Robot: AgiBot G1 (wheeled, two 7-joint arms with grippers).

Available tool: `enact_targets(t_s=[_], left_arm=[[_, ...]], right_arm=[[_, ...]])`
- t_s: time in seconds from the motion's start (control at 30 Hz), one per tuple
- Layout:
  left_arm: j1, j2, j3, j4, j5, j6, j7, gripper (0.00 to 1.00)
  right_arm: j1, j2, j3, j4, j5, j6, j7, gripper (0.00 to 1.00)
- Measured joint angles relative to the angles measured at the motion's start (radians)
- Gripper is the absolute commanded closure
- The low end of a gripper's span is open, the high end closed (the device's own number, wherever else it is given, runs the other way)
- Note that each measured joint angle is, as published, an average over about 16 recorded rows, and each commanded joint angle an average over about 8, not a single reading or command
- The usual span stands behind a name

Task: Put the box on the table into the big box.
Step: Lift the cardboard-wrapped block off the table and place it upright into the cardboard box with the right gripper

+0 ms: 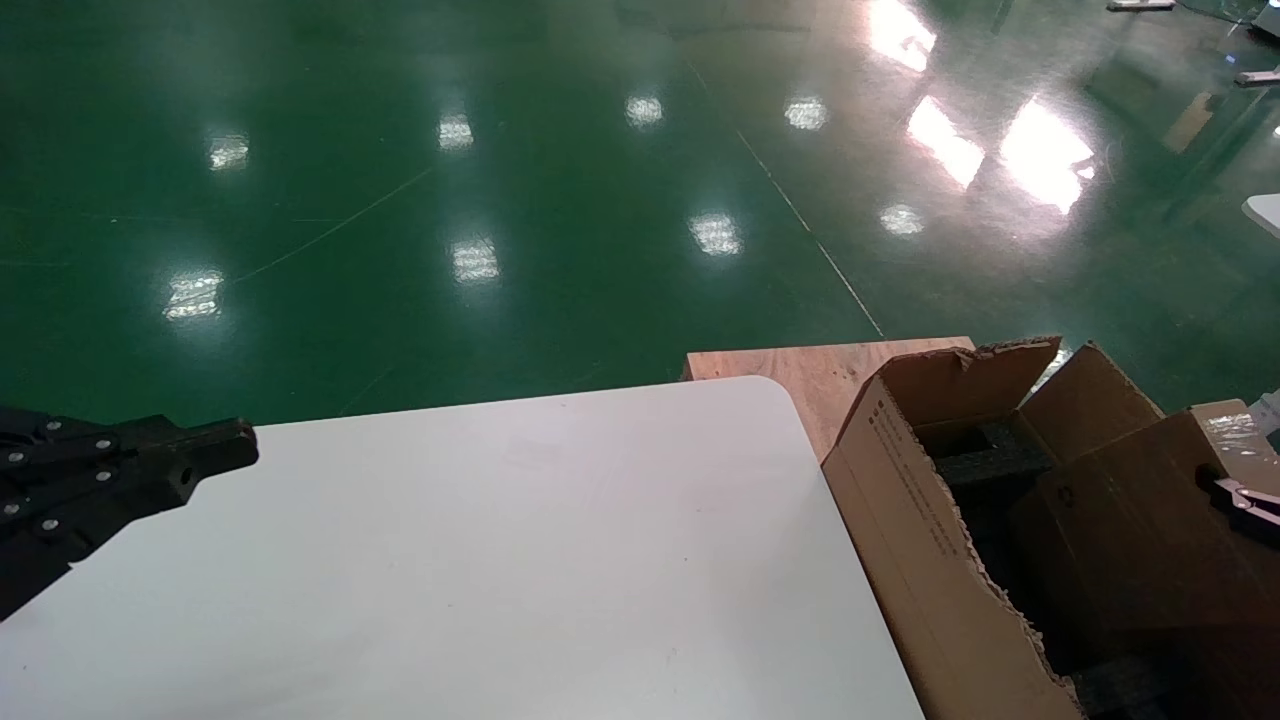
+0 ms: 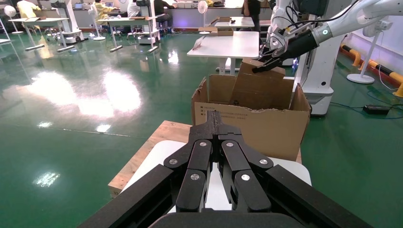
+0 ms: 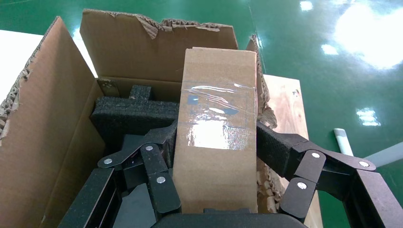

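The small taped box (image 3: 216, 137) is held between the fingers of my right gripper (image 3: 217, 137), which is shut on it. It hangs tilted inside the opening of the big box (image 3: 43, 133), above the black foam blocks (image 3: 128, 114). In the head view the box (image 1: 1130, 500) sits in the big box (image 1: 920, 520) at the right, with the right gripper (image 1: 1240, 497) at the frame edge. The table (image 1: 500, 560) bears nothing. My left gripper (image 1: 225, 445) is shut and empty over the table's left side. In the left wrist view its fingertips (image 2: 214, 118) point at the big box (image 2: 252, 130).
A light brown plywood board (image 1: 800, 375) lies under the big box, beyond the table's rounded corner. Green glossy floor surrounds the table. The big box's torn flaps (image 1: 990, 365) stand up at its far side.
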Motion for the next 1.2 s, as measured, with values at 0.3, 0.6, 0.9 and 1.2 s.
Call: enact_targets(t_s=[0.3,0.6,0.9,1.2], left_arm=[[0.0,0.0,0.0,0.0,0.0,0.0,0.0,0.86],[0.0,0.0,0.0,0.0,0.0,0.0,0.0,0.03],[0.0,0.0,0.0,0.0,0.0,0.0,0.0,0.0],[0.0,0.0,0.0,0.0,0.0,0.0,0.0,0.0]], right_arm=[[0.096,-0.014,-0.097,-0.106,0.026,-0.052,-0.059,1.0],[0.189,-0.017,-0.183,-0.189,0.036,-0.089,-0.102,1.0],[0.267,-0.02,-0.261,-0.246,0.041,-0.1,-0.126,0.85],[0.287,-0.035,-0.298,-0.298,0.055,-0.098,-0.144,0.01]])
